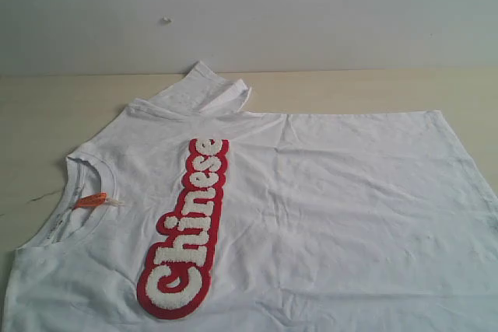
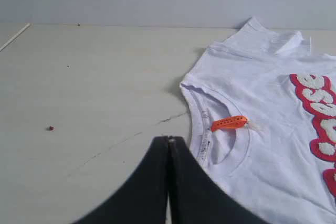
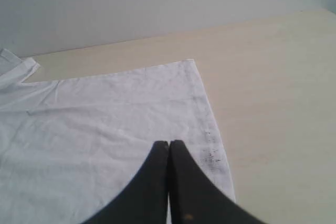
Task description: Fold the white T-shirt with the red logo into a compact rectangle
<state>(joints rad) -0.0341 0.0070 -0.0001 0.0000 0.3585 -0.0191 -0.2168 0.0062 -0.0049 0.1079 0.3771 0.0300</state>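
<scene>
White T-shirt (image 1: 327,215) lay spread on your surface (image 1: 47,114), red logo (image 1: 187,231) face up. Your left tool (image 2: 169,140) near the collar (image 2: 195,129) and right tool (image 3: 169,143) over the hem (image 3: 207,124) were both closed, gripping nothing.

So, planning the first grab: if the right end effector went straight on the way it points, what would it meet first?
Probably the wall behind the table: the shut right end effector points almost level, out over the cloth. How high it sits above the cloth is unclear.
</scene>
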